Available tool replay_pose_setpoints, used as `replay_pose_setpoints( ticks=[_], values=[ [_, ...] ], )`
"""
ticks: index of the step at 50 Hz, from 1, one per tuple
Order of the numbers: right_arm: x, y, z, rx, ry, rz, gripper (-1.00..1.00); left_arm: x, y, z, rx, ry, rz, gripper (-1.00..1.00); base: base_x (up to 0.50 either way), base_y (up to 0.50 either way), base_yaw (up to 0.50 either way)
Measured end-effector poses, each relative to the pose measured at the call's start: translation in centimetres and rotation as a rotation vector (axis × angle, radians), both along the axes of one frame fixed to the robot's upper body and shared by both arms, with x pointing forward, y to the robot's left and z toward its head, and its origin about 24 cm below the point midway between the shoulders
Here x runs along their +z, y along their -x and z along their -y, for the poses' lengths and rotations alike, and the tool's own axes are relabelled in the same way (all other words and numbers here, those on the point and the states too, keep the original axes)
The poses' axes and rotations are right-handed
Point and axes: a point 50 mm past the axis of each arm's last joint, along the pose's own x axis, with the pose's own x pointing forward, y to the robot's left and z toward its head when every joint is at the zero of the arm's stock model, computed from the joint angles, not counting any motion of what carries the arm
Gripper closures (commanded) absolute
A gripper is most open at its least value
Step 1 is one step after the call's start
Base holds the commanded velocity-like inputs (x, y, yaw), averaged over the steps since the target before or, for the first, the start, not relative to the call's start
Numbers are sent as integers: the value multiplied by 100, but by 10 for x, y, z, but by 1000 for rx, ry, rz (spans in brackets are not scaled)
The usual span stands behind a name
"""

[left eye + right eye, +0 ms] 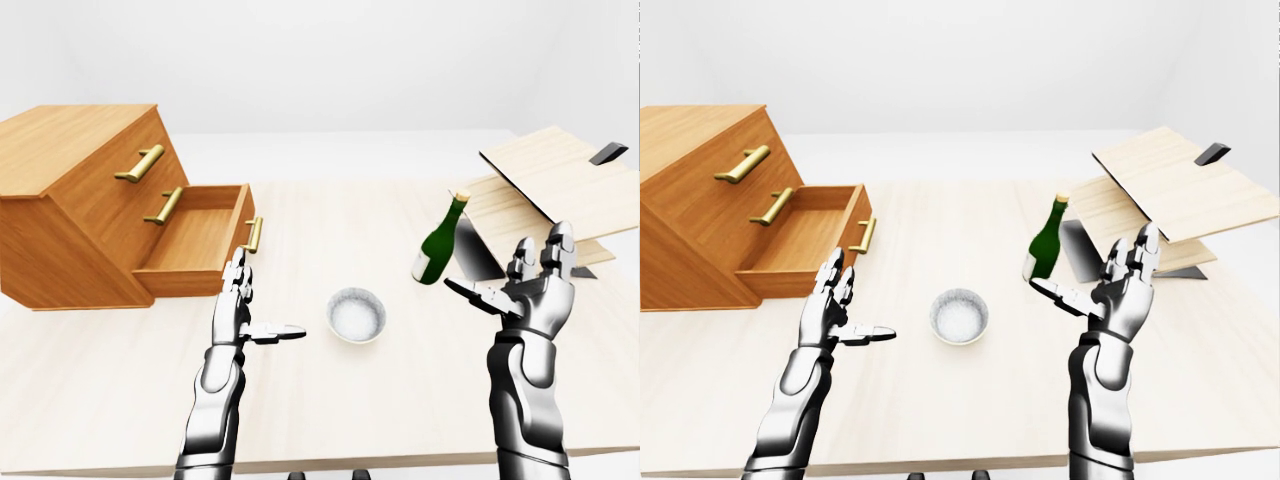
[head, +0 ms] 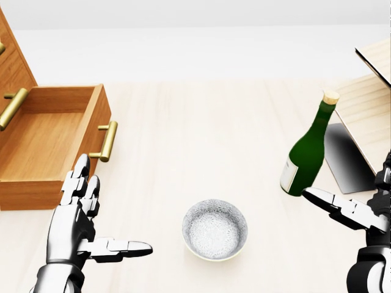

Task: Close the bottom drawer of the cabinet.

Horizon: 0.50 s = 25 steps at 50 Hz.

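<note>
Standing pulled out at the left of the pale wooden table (image 1: 330, 420): the bottom drawer (image 1: 196, 243) of the slant-fronted brown wooden cabinet (image 1: 70, 215), brass bar handle (image 1: 252, 235) on its face, inside bare. Two more brass handles on the closed drawers above it. Hovering just below the open drawer's front corner in the left-eye view, apart from it: the silver left hand (image 1: 238, 308), fingers (image 1: 236, 285) straight and spread, thumb stuck out sideways toward the middle of the table, gripping nothing. Raised at the right: the silver right hand (image 1: 534, 290), palm turned inward, fingers likewise apart and empty. Sitting between the two hands: a small speckled white bowl (image 2: 215, 229) (nearer the left hand's thumb in the eye views). Standing tilted toward the upper right, near the right hand: a dark green glass bottle with a cork and a pale label (image 2: 309, 149). Lying beyond the bottle at the right edge: light wooden boards (image 1: 560, 185) stacked at a slant over a dark grey sheet (image 2: 347, 157).
</note>
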Motion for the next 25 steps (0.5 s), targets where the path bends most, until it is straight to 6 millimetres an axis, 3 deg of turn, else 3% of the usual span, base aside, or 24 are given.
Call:
replay_pose_setpoints(
  ticks=[5,16,25],
  values=[
    [1,0,-1,7,0,3,-100,0,-1,0,0,0,2,-100,28,0,0],
    [0,0,-6,44,9,2,-100,0,-5,0,3,-2,-1,-100,0,0,0],
    [-1,0,-9,66,13,3,-100,4,-27,0,13,-23,7,-100,0,0,0]
  ],
)
